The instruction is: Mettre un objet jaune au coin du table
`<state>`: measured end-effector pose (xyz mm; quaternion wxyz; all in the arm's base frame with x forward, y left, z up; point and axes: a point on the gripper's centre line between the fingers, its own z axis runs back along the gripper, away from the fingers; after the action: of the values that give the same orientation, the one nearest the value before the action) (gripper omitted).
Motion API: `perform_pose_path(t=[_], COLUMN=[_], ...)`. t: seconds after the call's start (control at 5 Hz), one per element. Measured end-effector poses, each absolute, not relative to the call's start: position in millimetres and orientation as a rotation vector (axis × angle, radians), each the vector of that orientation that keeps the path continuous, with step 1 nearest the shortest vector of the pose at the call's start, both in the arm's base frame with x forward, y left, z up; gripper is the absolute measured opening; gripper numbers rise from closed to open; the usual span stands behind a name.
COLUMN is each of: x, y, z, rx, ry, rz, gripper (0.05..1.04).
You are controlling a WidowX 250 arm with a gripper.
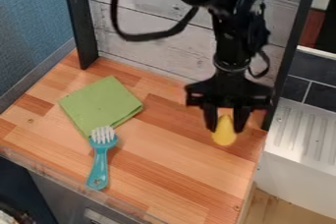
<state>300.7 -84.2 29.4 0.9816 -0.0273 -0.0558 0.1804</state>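
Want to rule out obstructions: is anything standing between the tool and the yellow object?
No, nothing visible does: the yellow object is right between the fingers of the tool. The green cloth and brush lie apart from both.

The brush has a smooth, glossy plastic handle. The folded green cloth looks matt, the tabletop smooth wood.

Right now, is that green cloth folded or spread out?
Folded. The green cloth shows stacked layers along its lower right edge.
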Motion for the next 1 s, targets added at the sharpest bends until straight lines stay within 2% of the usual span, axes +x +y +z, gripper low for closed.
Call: perform_pose_path(t=[0.4, 0.6, 1.0], x=[246, 229, 223], y=[-105, -104, -96], z=[17, 7, -1], rx=[-0.040, -0.069, 0.003], ry=[-0.088, -0.074, -0.082], rz=[0.307, 0.301, 0.311], gripper=[0.451, 0.451, 0.451])
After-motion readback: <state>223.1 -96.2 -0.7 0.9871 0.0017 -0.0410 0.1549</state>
